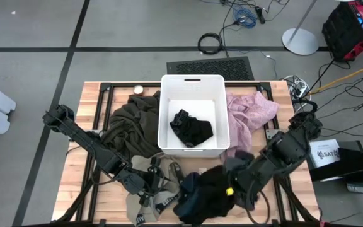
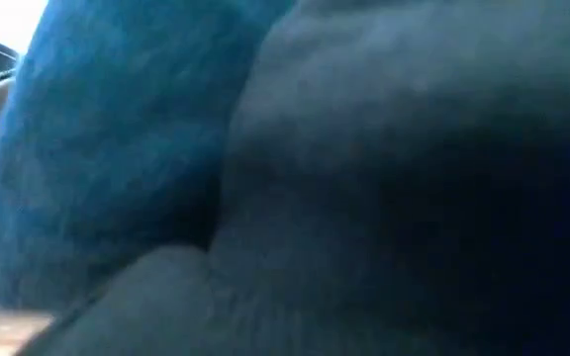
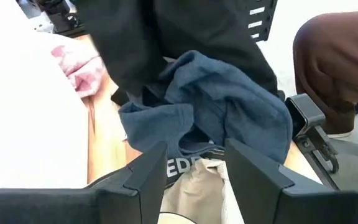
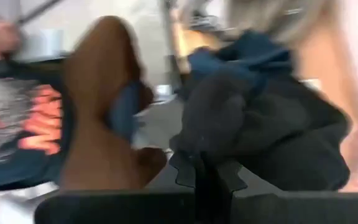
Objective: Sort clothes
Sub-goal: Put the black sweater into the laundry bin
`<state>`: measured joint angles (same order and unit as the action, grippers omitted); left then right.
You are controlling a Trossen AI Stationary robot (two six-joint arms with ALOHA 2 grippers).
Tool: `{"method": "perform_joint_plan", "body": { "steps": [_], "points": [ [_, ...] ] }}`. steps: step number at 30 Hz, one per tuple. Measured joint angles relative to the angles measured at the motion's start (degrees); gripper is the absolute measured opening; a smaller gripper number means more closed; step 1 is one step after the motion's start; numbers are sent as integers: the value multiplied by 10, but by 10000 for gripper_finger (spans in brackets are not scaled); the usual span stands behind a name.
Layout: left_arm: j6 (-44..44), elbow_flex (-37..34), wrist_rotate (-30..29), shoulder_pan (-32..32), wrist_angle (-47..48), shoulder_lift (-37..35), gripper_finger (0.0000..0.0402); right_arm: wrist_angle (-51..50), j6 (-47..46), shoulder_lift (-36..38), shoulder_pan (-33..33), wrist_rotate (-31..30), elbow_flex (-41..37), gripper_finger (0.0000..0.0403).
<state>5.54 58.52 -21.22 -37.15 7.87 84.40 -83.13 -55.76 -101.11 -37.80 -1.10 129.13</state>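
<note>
Pinched between my right gripper's (image 4: 213,186) closed fingers was a fold of the soft black garment (image 4: 272,137), which hung bunched just ahead of my wrist, the navy-teal cloth (image 3: 229,106) heaped against it. I judged the step in hand to be lifting this black piece off the front pile; the next move called for raising it clear of the navy-teal one, which looked apt to drag along, then carrying it over the white rectangular plastic bin (image 1: 169,113), where another black item (image 1: 191,128) already lay. My right arm reached high from the table's right front corner toward the middle. My left gripper (image 3: 194,171) rested with fingers apart and empty over the beige garment with the lettered waistband (image 3: 194,186), near the front edge.
</note>
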Motion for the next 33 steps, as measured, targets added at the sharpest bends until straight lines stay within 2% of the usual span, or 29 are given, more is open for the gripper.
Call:
{"method": "perform_joint_plan", "body": {
  "steps": [8, 11, 13, 15, 21, 27, 33],
  "points": [
    [0, 0, 0, 0, 0, 0, 171, -15, -57, -22, -25, -7, -33, 23],
    [0, 0, 0, 0, 1, 0, 171, -63, -124, -33, -29, 10, -59, 48],
    [1, 0, 0, 0, 1, 0, 171, -68, -160, -38, -30, 45, -88, 69],
    [1, 0, 0, 0, 1, 0, 171, -67, -166, -38, -30, 69, -120, 92],
    [0, 0, 0, 2, 2, 0, 171, -68, -151, -39, -23, 77, -219, 150],
    [0, 0, 0, 10, 2, 0, 171, -69, -147, -39, -15, 218, -281, 178],
    [1, 0, 0, 11, 4, 0, 171, -54, -191, -37, -15, 279, -284, 180]
  ]
}}
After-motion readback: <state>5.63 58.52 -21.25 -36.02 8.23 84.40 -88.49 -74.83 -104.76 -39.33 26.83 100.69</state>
